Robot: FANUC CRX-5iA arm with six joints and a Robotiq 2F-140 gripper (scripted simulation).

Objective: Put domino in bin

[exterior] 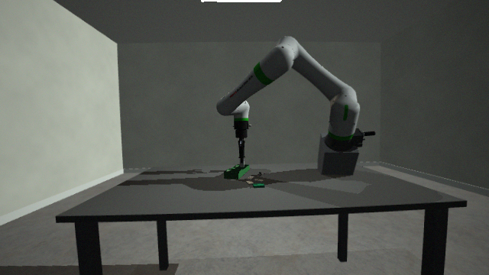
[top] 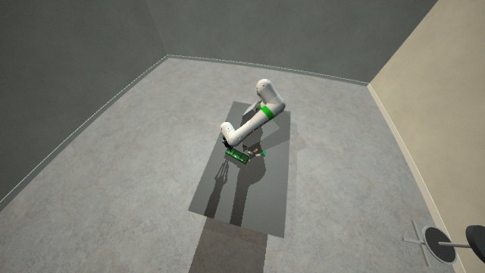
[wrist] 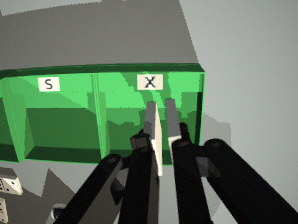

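The green bin row (top: 237, 155) (exterior: 236, 173) (wrist: 99, 68) stands on the table. Its X compartment (wrist: 122, 120) is at the right end in the wrist view, beside the S compartment (wrist: 60, 122). My gripper (wrist: 163, 115) (exterior: 242, 166) is shut to a narrow gap, with its fingertips low at the X compartment. I see a pale domino edge-on between the fingers. The fingers hide part of the X compartment; no other domino shows in its visible part. Pale dominoes (top: 258, 155) (exterior: 250, 182) (wrist: 10, 184) lie on the table beside the bin row.
A small teal-green block (top: 264, 153) (exterior: 258, 186) lies beyond the dominoes. A small dark object (exterior: 260, 174) (wrist: 58, 212) is near them. The bin walls and the divider (wrist: 99, 115) stand close around the fingers. The arm's base block (exterior: 340, 164) stands on the table.
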